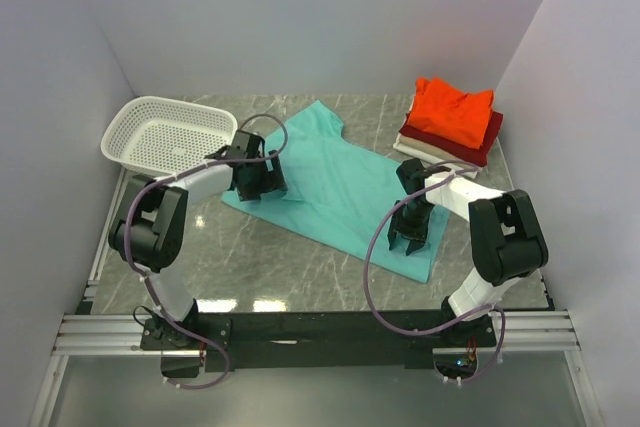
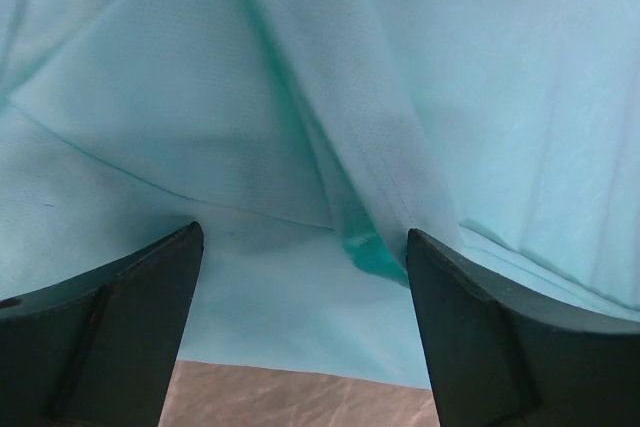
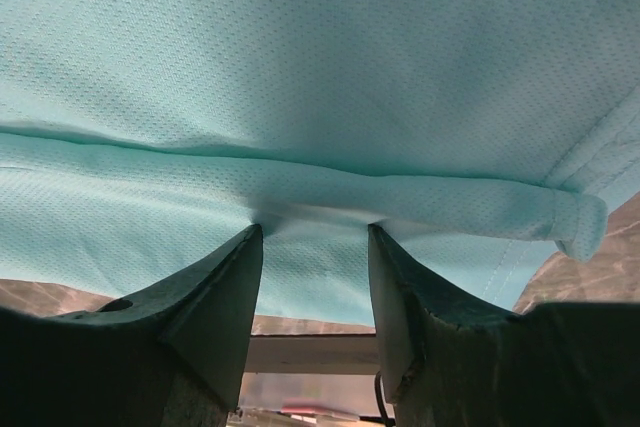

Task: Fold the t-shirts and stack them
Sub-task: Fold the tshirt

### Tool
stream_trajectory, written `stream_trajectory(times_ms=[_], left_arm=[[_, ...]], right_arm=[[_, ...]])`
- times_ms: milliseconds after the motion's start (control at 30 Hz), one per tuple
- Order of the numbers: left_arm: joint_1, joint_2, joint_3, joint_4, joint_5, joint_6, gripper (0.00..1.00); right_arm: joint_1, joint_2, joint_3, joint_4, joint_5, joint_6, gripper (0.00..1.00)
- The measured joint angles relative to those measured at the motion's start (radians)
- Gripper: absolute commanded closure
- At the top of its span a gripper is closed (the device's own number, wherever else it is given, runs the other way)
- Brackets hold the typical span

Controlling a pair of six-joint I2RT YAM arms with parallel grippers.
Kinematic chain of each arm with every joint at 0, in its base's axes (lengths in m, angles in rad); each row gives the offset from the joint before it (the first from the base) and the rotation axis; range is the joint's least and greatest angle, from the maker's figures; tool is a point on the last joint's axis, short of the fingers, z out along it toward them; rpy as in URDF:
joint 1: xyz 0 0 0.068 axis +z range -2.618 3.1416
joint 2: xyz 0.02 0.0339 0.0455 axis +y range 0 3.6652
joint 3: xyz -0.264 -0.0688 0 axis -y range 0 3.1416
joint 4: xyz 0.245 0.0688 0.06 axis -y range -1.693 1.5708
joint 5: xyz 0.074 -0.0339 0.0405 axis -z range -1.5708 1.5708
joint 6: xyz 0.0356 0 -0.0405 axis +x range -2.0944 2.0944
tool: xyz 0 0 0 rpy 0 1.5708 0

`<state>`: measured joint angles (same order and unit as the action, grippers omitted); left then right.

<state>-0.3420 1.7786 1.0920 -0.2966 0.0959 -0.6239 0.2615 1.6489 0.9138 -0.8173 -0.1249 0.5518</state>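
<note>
Teal t-shirt [image 1: 340, 182] lying partly folded on the table [image 1: 290, 272], collar toward the left, hem toward the right; a first lengthwise fold is already made along the near edge. Left gripper [image 1: 262, 181] sits over the shirt's left edge with jaws wide and released; the left wrist view shows a raised crease of cloth between the fingers [image 2: 130, 317], nothing clamped, so this is judged an approach to a pinch. Right gripper [image 1: 410, 240] sits at the hem [image 3: 400, 192] near the right corner, jaws partly apart, tips against the doubled edge; whether cloth is nipped cannot be told. Finished pile at far right, apart from the work area: orange-red shirt [image 1: 455, 107] on dark red shirt [image 1: 488, 139] on cream shirt [image 1: 415, 147]. White basket [image 1: 150, 107] at far left
</note>
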Motion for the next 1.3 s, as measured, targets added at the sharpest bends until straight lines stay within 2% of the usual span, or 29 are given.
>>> stream_trajectory(times_ms=[300, 633, 1000, 1300], left_arm=[[-0.090, -0.039, 0.019, -0.012, -0.006, -0.052, 0.12], [-0.100, -0.004, 0.048, -0.014, -0.006, -0.104, 0.12], [-0.126, 0.138, 0.246, -0.040, -0.014, -0.114, 0.14], [-0.132, 0.206, 0.338, -0.077, -0.028, -0.093, 0.15]], right_arm=[[0.000, -0.003, 0.002, -0.022, 0.002, -0.026, 0.46], [0.000, -0.002, 0.048, -0.051, 0.039, -0.073, 0.46], [0.000, 0.010, 0.081, -0.058, 0.044, -0.105, 0.46], [0.000, 0.010, 0.081, -0.058, 0.034, -0.108, 0.46]])
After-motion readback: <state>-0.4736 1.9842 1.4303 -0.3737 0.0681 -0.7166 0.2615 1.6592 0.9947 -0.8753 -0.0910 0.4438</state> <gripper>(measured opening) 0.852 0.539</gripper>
